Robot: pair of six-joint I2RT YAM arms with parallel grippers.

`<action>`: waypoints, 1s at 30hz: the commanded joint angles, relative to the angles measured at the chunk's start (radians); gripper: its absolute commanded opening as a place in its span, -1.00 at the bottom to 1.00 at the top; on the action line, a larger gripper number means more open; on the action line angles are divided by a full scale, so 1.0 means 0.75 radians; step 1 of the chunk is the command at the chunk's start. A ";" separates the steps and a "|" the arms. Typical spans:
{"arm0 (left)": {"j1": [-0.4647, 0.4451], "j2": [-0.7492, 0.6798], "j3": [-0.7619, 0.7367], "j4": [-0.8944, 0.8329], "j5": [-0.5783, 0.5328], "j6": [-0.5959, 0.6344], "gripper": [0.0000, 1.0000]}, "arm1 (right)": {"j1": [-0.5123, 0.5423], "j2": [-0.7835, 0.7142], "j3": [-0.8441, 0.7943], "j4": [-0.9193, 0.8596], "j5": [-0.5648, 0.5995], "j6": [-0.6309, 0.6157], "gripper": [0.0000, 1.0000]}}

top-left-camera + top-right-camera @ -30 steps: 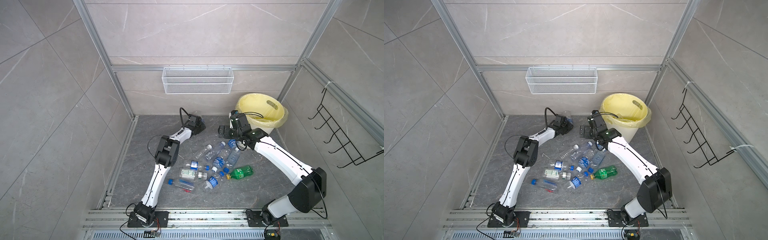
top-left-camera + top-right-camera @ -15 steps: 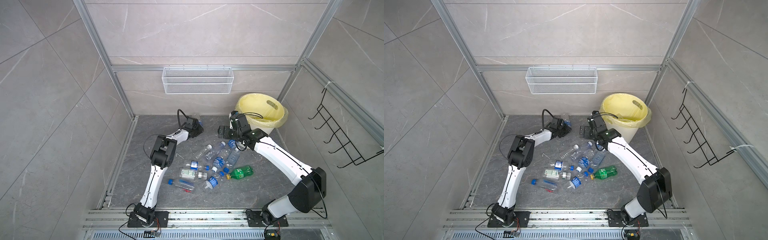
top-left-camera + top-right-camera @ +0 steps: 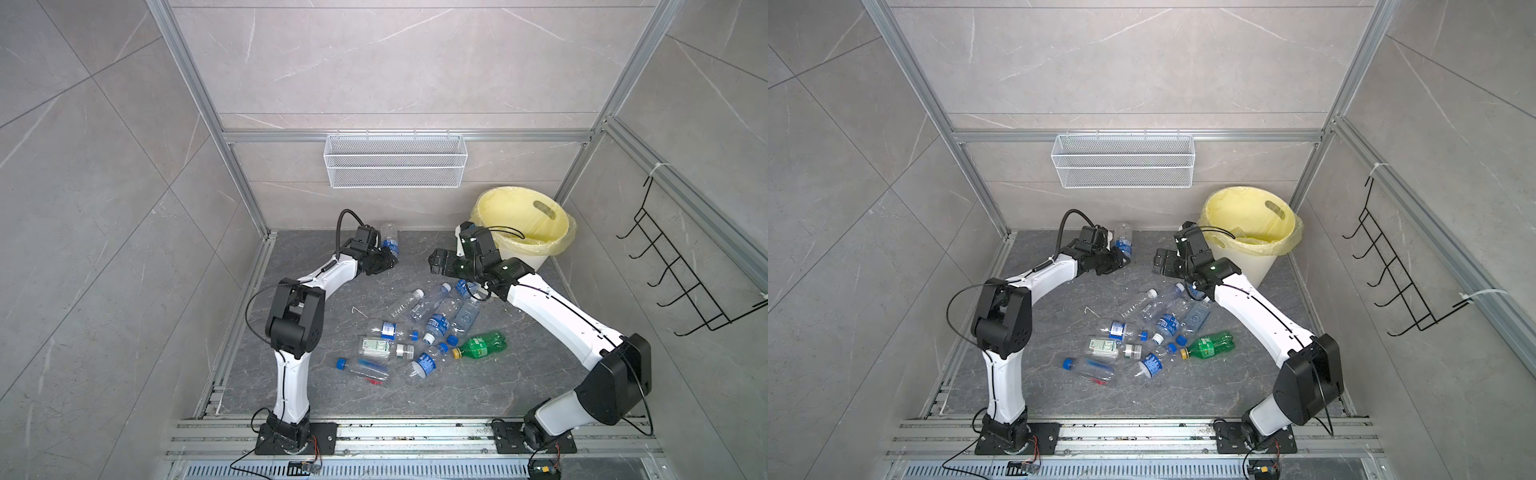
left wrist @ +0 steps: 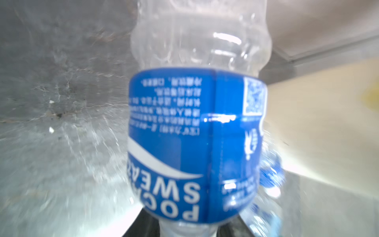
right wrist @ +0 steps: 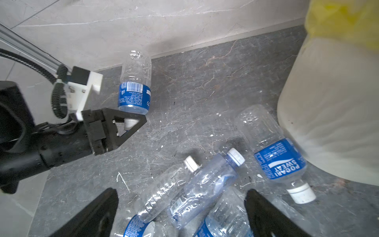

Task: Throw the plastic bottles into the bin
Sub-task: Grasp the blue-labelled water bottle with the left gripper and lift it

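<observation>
Yellow-lined bin (image 3: pixel 524 258), green bottle (image 3: pixel 484 345) and gripped bottle (image 3: pixel 390 241): one each.

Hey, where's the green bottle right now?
In both top views the green bottle lies on its side on the floor, at the right edge of the bottle pile, its yellow cap pointing at the pile, near the right arm.

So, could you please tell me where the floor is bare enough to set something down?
Bare floor runs between the bottle pile and the front rail, and at the back between the bottle in the left hand and the bin, though the right hand hangs there. The middle, around the green bottle, is crowded.
</observation>
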 commanded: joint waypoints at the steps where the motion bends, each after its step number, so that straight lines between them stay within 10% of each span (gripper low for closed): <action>1: -0.004 -0.190 -0.088 -0.127 0.125 0.147 -0.65 | 0.012 0.061 0.064 0.042 -0.116 0.090 0.99; 11: -0.081 -0.546 -0.385 -0.082 0.007 0.271 -0.63 | 0.043 0.152 0.172 0.124 -0.222 0.267 0.96; 30: -0.220 -0.629 -0.390 -0.071 -0.011 0.301 -0.64 | 0.069 0.282 0.270 0.222 -0.248 0.387 0.73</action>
